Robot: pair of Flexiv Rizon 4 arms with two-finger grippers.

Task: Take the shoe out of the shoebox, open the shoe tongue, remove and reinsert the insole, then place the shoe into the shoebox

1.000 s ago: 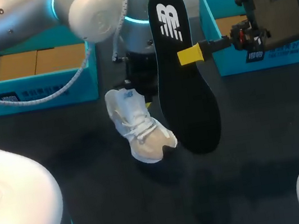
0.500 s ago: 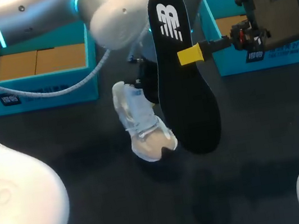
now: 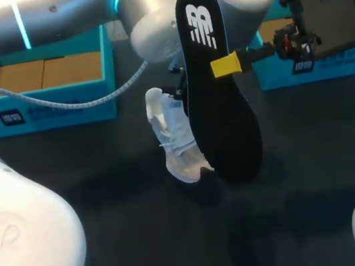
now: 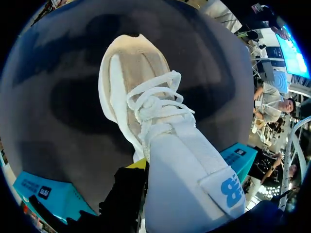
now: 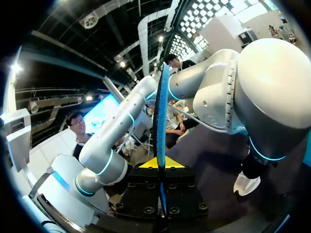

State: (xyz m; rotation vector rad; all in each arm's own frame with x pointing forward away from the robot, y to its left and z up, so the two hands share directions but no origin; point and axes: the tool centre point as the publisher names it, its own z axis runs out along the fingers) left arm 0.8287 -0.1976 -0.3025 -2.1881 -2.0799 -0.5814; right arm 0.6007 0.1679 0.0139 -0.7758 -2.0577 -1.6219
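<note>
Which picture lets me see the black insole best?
The head view: the insole shows its whole flat face, held up by the right tool. The right wrist view catches only its thin edge. The left wrist view shows the shoe, not the insole.

My left arm (image 3: 165,13): glossy silver-white rounded housings with cyan light rings at the joints and a white braided cable (image 3: 58,106) looping off it. My right arm (image 3: 326,8): dark grey blocky wrist unit with small screws. Right gripper (image 3: 224,66): black with bright yellow tips.
</note>
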